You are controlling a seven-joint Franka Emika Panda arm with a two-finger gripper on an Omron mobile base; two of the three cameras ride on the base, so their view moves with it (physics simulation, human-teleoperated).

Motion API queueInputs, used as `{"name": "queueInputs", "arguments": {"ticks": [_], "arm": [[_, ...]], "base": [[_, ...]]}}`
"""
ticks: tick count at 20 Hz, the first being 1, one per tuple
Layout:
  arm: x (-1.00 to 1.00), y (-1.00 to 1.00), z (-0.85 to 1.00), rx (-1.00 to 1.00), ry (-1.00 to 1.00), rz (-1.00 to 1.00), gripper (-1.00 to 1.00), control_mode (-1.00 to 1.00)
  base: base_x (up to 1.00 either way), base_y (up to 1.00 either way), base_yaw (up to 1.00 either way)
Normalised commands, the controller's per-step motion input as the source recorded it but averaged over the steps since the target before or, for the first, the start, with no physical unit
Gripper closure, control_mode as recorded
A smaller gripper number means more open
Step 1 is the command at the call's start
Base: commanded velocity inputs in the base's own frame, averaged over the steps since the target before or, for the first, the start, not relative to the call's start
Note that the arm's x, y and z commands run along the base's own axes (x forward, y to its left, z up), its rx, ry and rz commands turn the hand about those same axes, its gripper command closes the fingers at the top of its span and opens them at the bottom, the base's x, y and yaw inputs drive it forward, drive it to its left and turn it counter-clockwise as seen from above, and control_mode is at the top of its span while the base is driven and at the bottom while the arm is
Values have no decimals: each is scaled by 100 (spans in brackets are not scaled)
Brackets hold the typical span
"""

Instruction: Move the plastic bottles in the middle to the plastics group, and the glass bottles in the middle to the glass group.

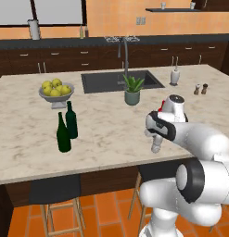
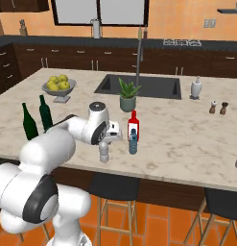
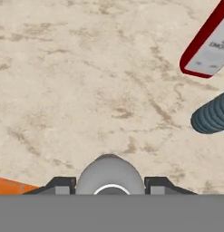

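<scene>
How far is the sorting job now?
Nothing looks sorted yet. In hand: the fingers sit on both sides of the clear bottle, which stands on the counter. Left: the blue bottle and the red bottle are in the middle, far from the green bottles.

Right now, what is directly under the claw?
Under the claw stands the clear-whitish bottle, its pale cap between the fingers, upright on the marble counter. The claw hides the bottle's neck.
</scene>
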Motion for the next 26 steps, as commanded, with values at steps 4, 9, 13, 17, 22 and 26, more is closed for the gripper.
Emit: {"name": "queueInputs", "arguments": {"ticks": [4,9,13,17,22,26], "arm": [[-42,-42,45,0,6,0,100,-100],[-13,-71,32,0,17,-6,100,-100],[-11,-77,33,0,13,-7,100,-100],[-3,-78,35,0,7,-10,100,-100],[0,-86,30,0,5,-12,100,-100],[0,-91,27,0,0,-7,100,-100]], "base": [[0,0,0],[0,0,0],[0,0,0],[0,0,0],[0,0,0],[0,0,0]]}}
